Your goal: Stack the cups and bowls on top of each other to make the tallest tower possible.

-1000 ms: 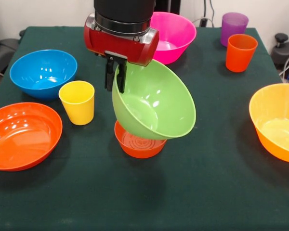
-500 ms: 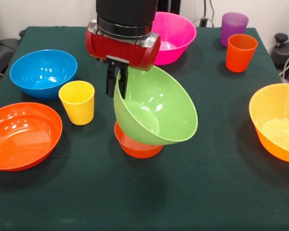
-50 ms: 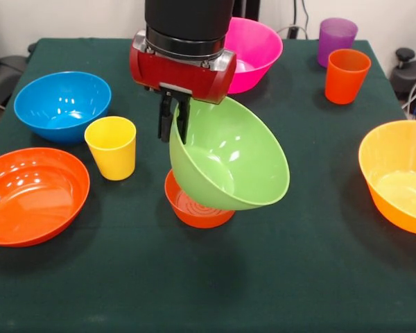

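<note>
1. Far left, lower: shallow glossy orange plastic bowl [image 3: 33, 194], wide & low on the dark green tablecloth [image 3: 194, 277]. Prob. light, stiff; thin rim looks like the only pinch spot.
2. Upper left: glossy blue plastic bowl [image 3: 62, 105], upright, just beside the yellow plastic tumbler [image 3: 111, 146]. Tumbler is taller than wide, slick-walled; take it by the lip.
3. Centre: robot gripper [image 3: 174, 121] comes down from the top, fingers narrow, pinching the near-left rim of the medium glossy green plastic bowl [image 3: 229, 156]. Bowl hangs steeply tilted, mouth toward upper right of frame. One-edge pinch on slick plastic, so my guess is it could swing or slip.
4. Just below it: small red-orange plastic bowl [image 3: 196, 207], upright on the cloth. Green bowl's underside overlaps it in frame; touching or not, can't tell. Green bowl is the wider of the two, so it would likely perch on the small rim, not nest.
5. Top centre: large glossy pink plastic bowl [image 3: 253, 48], partly behind the arm.
6. Upper right: purple plastic tumbler [image 3: 336, 38] & orange plastic tumbler [image 3: 347, 75], close together.
7. Right edge: large yellow-orange plastic bowl [image 3: 399, 173], cut off by the frame.
</note>
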